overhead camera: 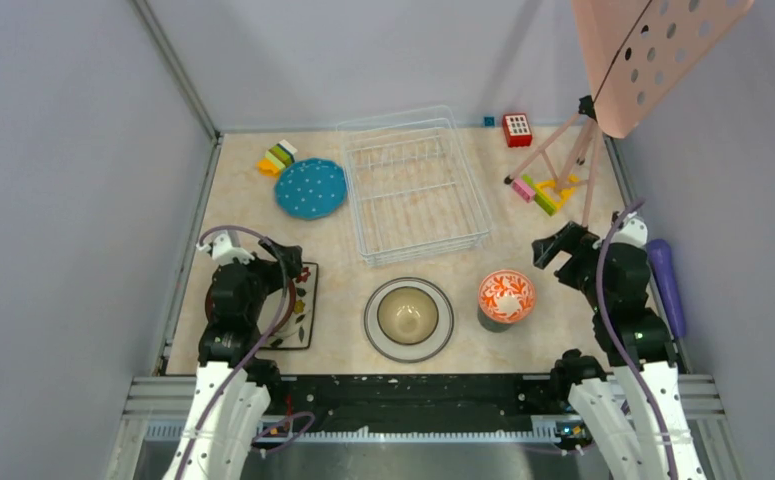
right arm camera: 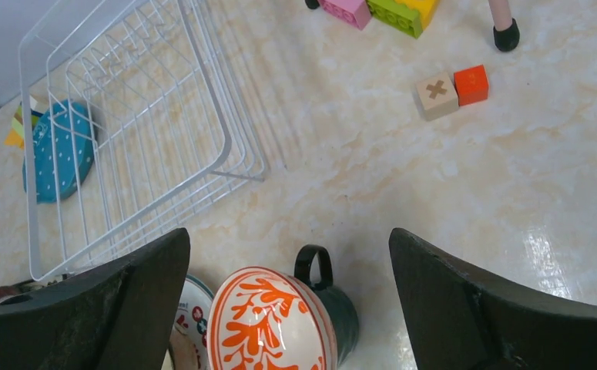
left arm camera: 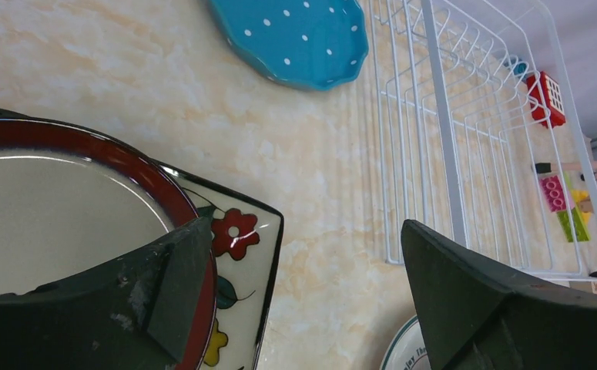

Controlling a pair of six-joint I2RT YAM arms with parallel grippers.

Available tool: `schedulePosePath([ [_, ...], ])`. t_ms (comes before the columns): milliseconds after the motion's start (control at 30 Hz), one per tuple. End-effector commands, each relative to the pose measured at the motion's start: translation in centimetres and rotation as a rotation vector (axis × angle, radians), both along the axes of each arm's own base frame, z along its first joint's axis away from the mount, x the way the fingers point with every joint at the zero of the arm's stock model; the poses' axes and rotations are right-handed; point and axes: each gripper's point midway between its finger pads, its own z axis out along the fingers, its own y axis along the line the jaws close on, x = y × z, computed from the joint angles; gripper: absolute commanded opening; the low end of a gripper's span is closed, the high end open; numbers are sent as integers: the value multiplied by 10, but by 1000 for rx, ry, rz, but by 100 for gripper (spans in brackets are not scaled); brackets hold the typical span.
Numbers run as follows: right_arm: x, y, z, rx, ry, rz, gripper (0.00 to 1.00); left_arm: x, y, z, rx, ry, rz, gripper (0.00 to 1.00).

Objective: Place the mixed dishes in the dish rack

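The white wire dish rack (overhead camera: 413, 185) (left arm camera: 449, 131) (right arm camera: 125, 116) stands at mid-table with nothing in it. Left of it lies the blue white-dotted plate (overhead camera: 310, 188) (left arm camera: 295, 35). My left gripper (overhead camera: 288, 258) (left arm camera: 304, 231) hovers open over the square leaf-patterned plate (overhead camera: 306, 305) (left arm camera: 241, 254), which carries a red-rimmed round dish (left arm camera: 48, 208). A tan-brown bowl (overhead camera: 407, 313) sits on the grey-rimmed plate (overhead camera: 438, 340) (right arm camera: 195, 304). The orange-white bowl (overhead camera: 507, 296) (right arm camera: 268, 324) rests on the dark green mug (right arm camera: 345, 308). My right gripper (overhead camera: 553, 248) (right arm camera: 289, 235) is open above them and holds nothing.
A pink perforated board (overhead camera: 653, 50) on a tripod (overhead camera: 568, 160) occupies the back right. Toy blocks lie at the back left (overhead camera: 278, 157), back right (overhead camera: 516, 130) and by the tripod (overhead camera: 543, 192) (right arm camera: 437, 95). A purple object (overhead camera: 666, 280) lies along the right wall.
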Motion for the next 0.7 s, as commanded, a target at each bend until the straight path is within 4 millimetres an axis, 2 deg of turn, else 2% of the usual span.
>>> schedulePosePath([
  [0,-4,2,14,16,-3,2,99,-2,-13,8,15,-33,-88,98],
  [267,-12,-22,-2,-36,184,-145,99,-3,-23,-12,27,-56,-160,98],
  [367,-16,-1,-11,12,258,-39,97,-5,-31,-18,12,-54,-204,98],
  [500,-23,31,-17,64,311,159,87,-9,-37,-23,10,-56,-244,96],
  [600,-27,35,-19,71,315,184,79,-10,-38,-21,16,-71,-250,96],
  [667,-29,34,-23,67,322,182,77,-11,-38,-21,16,-82,-255,95],
])
